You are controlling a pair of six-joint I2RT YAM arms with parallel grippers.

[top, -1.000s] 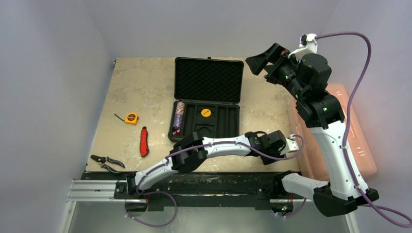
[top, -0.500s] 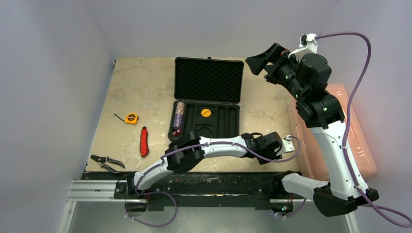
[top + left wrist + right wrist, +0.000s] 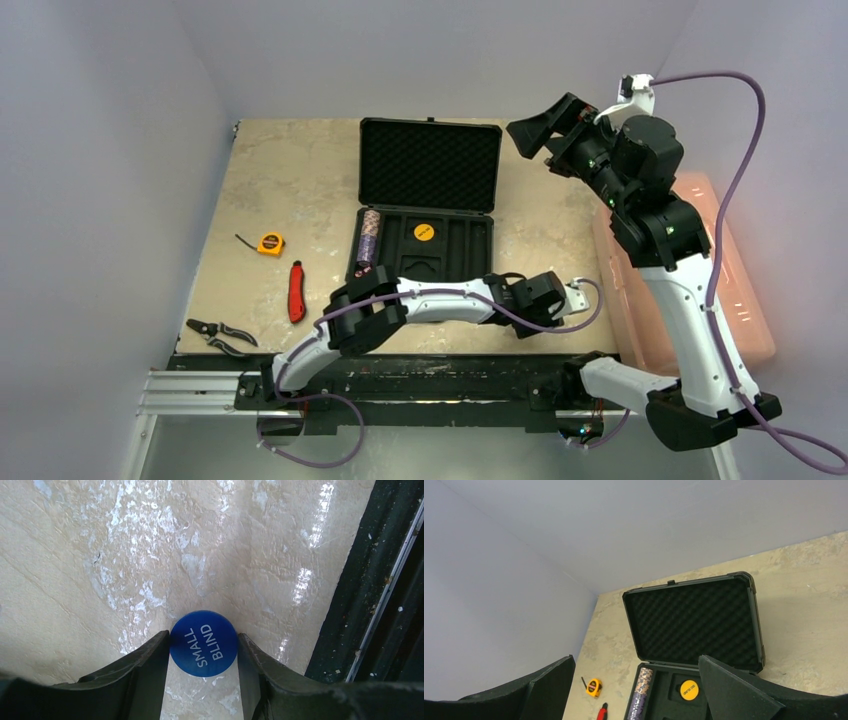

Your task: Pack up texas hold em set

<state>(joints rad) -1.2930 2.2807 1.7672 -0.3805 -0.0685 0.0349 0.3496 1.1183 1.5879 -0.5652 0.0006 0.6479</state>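
We are picking the blue disc [image 3: 203,643] off the worktop [image 3: 100,555]. It is lying flat, label up, near the front edge and well to the right of the case [image 3: 430,165]. Our left hand [image 3: 203,634] is pinching it at a narrow width, with one finger pressing each side of its rim.

The rim is looking thin to us, so we are judging that the fingertips should be riding low against the worktop as the squeeze firms up. Otherwise the disc could be popping out or tipping on the lift. We should be raising it straight and level, then carrying it to a free recess in the tray [image 3: 465,250], where the yellow disc [image 3: 424,232] and chip stack [image 3: 369,240] are sitting.

Our right hand [image 3: 540,125] is hanging high at the far right with its jaws wide, holding nothing and well apart from that path.
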